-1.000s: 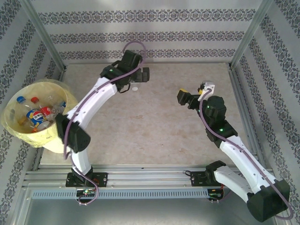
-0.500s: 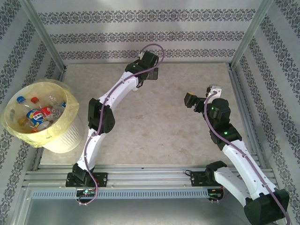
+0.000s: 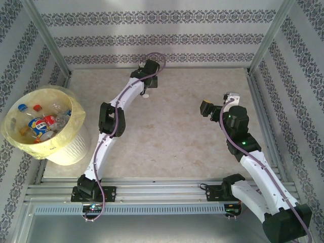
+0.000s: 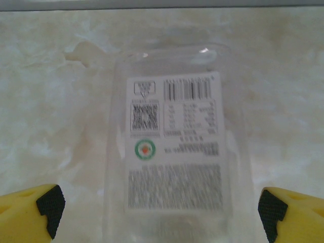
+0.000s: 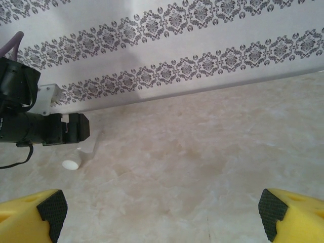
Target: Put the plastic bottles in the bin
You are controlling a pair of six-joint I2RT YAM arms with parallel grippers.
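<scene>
A clear plastic bottle [image 4: 174, 142] with a white printed label lies flat on the table near the back wall. My left gripper [image 4: 162, 210] hangs over it, open, one yellow finger [image 4: 30, 210] on each side of it. From above, the left gripper [image 3: 149, 81] covers most of the bottle, and its white cap [image 3: 145, 94] pokes out. The pale-yellow bin [image 3: 71, 147] stands at the left with several bottles [image 3: 43, 124] inside. My right gripper [image 3: 207, 108] hovers open over bare table at the right, its fingers [image 5: 35, 212] with nothing between them.
The patterned back wall [image 5: 202, 45] rises right behind the bottle. Metal frame posts [image 3: 45, 35] stand at the back corners. In the right wrist view the left gripper [image 5: 73, 129] and the white cap [image 5: 71, 164] are at the far left.
The left arm has lowered its gripper close over the bottle and is still moving. The right gripper drifted a little to the right, then held still.
</scene>
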